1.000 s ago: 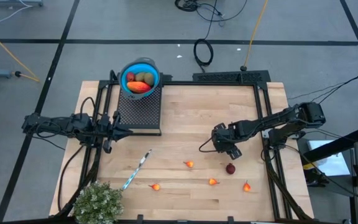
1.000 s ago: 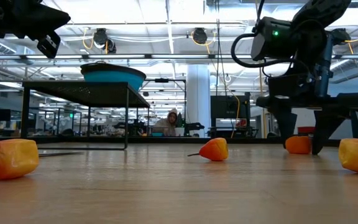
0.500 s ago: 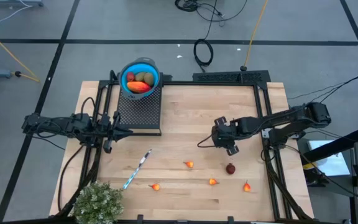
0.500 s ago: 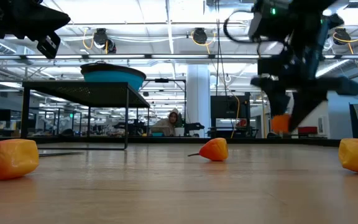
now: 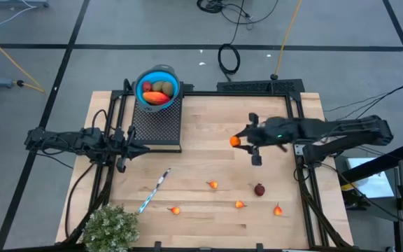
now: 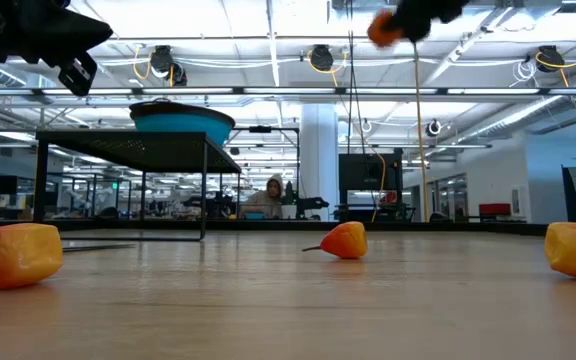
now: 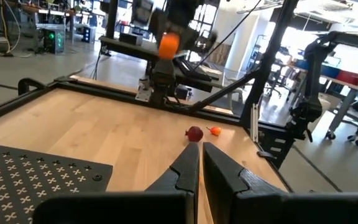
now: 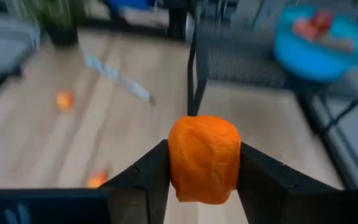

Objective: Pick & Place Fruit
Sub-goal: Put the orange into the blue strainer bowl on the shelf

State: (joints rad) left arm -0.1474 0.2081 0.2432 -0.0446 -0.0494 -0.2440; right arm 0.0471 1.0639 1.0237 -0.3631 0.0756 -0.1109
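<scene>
Fruit in grip: a small orange fruit [image 8: 204,158] is pinched between the right gripper [image 5: 239,140] fingers, right of centre in the high view, lifted off the wooden table [image 5: 208,129].
Right gripper seen low: it shows at the top edge of the low view, orange piece visible there, well above the tabletop.
Left gripper [image 5: 140,148]: parked at the table's left side, just beside the black perforated stand [image 5: 157,124]; its fingers lie nearly together with nothing between them.
Blue bowl [image 5: 158,86]: upper left of the high view, at the stand's far end, holding a long red-orange piece and olive-brown ovals.
Loose fruit: a dark red ball [image 5: 259,190] and four tiny orange bits lie along the lower middle of the table.
Other items: a blue-handled knife [image 5: 154,189] and a bushy green plant [image 5: 109,228] at lower left.
</scene>
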